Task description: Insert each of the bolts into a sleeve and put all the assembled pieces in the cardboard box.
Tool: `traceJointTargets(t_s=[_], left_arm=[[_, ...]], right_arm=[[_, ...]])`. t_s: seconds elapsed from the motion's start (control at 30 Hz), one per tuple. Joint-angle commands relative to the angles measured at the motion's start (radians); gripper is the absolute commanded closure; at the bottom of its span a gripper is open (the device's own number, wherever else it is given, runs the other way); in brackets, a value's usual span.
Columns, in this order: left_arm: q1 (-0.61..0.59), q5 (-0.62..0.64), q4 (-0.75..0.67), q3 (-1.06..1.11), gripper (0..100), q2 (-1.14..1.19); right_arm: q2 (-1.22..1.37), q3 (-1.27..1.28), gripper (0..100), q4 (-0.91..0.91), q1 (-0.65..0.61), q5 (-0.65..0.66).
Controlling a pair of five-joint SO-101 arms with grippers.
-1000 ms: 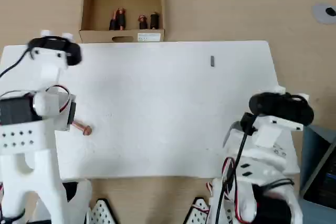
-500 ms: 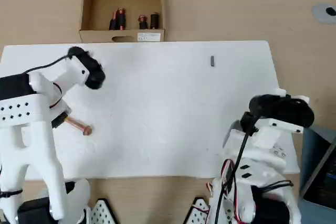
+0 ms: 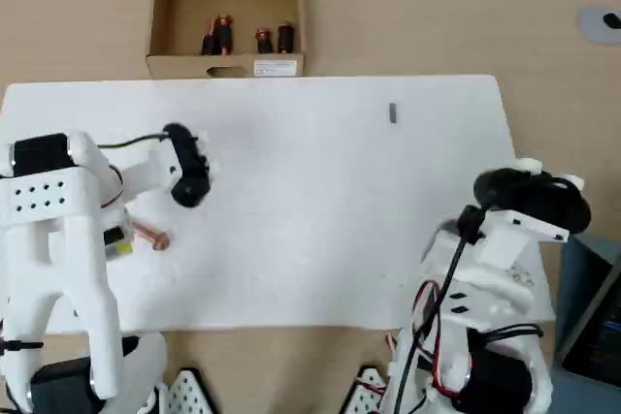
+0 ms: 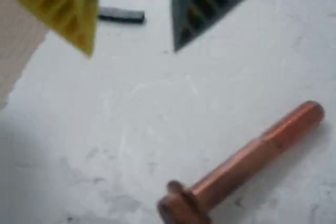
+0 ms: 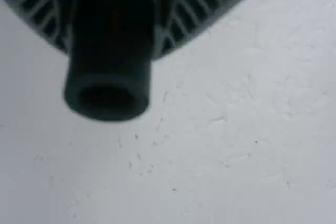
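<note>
A copper bolt [image 3: 151,236] lies flat on the white mat [image 3: 310,220] near its left side, and it appears close up in the left wrist view [image 4: 247,161]. My left gripper [image 4: 131,43] hangs open just above it, one finger yellow [image 4: 63,9] and the other dark, with nothing between them. My right gripper [image 5: 113,19] is shut on a black sleeve [image 5: 107,77], whose open end points toward the mat. The right arm [image 3: 524,203] stands at the mat's right edge. The cardboard box [image 3: 175,63] sits behind the mat with several assembled pieces [image 3: 221,36] inside.
A small dark piece [image 3: 392,113] lies on the mat at the back right, and another is visible beyond the left fingers [image 4: 121,15]. The wooden table [image 3: 437,26] surrounds the mat. A dark object [image 3: 592,317] stands off the mat's right edge.
The left arm has swung from the mat's back left corner forward and to the right, coming down over the bolt. The right arm has hardly moved.
</note>
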Motion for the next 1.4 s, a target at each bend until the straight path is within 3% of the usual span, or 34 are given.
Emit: traceJointTargets(t_s=[0.0,0.57,0.77,0.93,1.17,1.37], left_arm=[[0.008,-0.216,0.003,0.014,88,-0.001],[0.009,-0.399,-0.003,0.071,88,0.001],[0.009,-0.405,-0.206,0.183,88,0.001],[0.014,-0.405,-0.222,0.201,88,0.001],[0.014,-0.405,-0.367,0.249,88,0.001],[0.015,-0.405,-0.376,0.293,88,0.001]], right_arm=[[0.005,-0.001,98.9,-0.043,0.013,-0.005],[0.005,-0.001,98.9,-0.155,0.013,-0.003],[0.007,0.001,98.9,-0.167,0.013,-0.003],[0.007,0.012,98.9,-0.167,0.013,-0.003],[0.007,0.015,98.9,-0.167,0.013,-0.005],[0.007,0.013,98.9,-0.167,0.013,-0.005]])
